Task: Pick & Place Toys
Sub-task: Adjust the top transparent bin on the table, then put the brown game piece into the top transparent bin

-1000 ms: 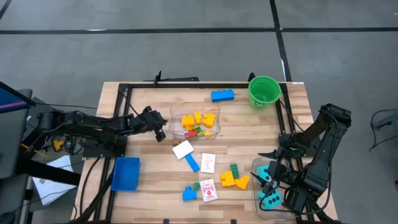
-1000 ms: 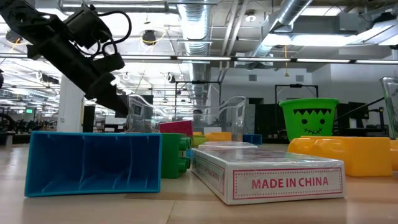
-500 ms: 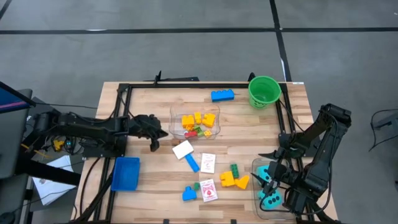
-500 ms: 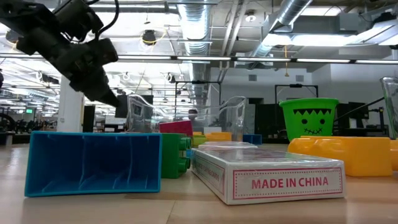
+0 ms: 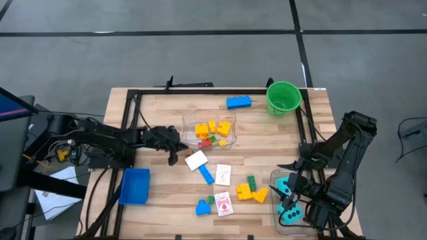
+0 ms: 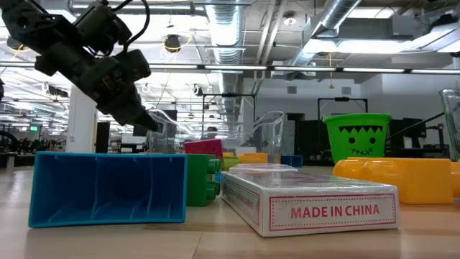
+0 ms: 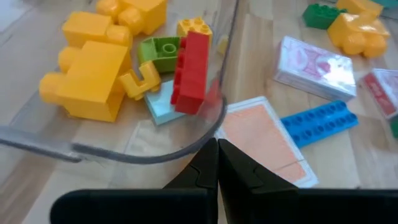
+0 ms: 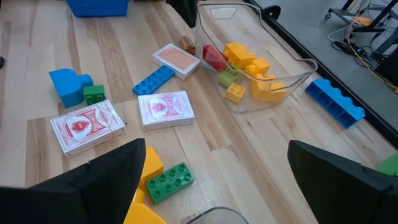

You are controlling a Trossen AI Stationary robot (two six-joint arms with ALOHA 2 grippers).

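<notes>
Left end effector point(image 5: 175, 159): fingers pressed together, nothing between them, poised just off the near left corner of the clear tub point(image 5: 189, 137) and just beside the peach-backed card point(image 5: 197, 160); from the left wrist view the closed fingertips point(image 7: 217, 163) sit against the tub's curved wall, with no visible contact with any toy. Right end effector point(image 5: 288, 195): fingers spread wide, empty, resting over a second clear tub point(image 5: 275, 179) at the right front corner of the wooden surface point(image 5: 167, 113), well apart from the left arm. Contents of the central tub: yellow bricks point(image 7: 91, 73), one red brick point(image 7: 192, 71), one green brick point(image 7: 159, 51), a small pale-blue piece point(image 7: 160, 107). Loose on the surface: peach-backed card lying beside one end of a long blue brick point(image 5: 206, 175); two white-and-red picture cards point(image 5: 223, 174) point(image 5: 223, 204); a green brick point(image 5: 251, 182) touching a yellow brick cluster point(image 5: 251, 194); a blue block point(image 5: 203, 207) with a small green brick point(image 5: 209, 199) just beside it; a separate blue brick point(image 5: 238, 102) at the far edge, near the green bucket point(image 5: 283, 97). Teal black-dotted dice point(image 5: 291, 213) lie in the right-hand tub, below the right end effector. A blue tray point(image 5: 135, 186) stands at the left front of the surface, near the left arm.
</notes>
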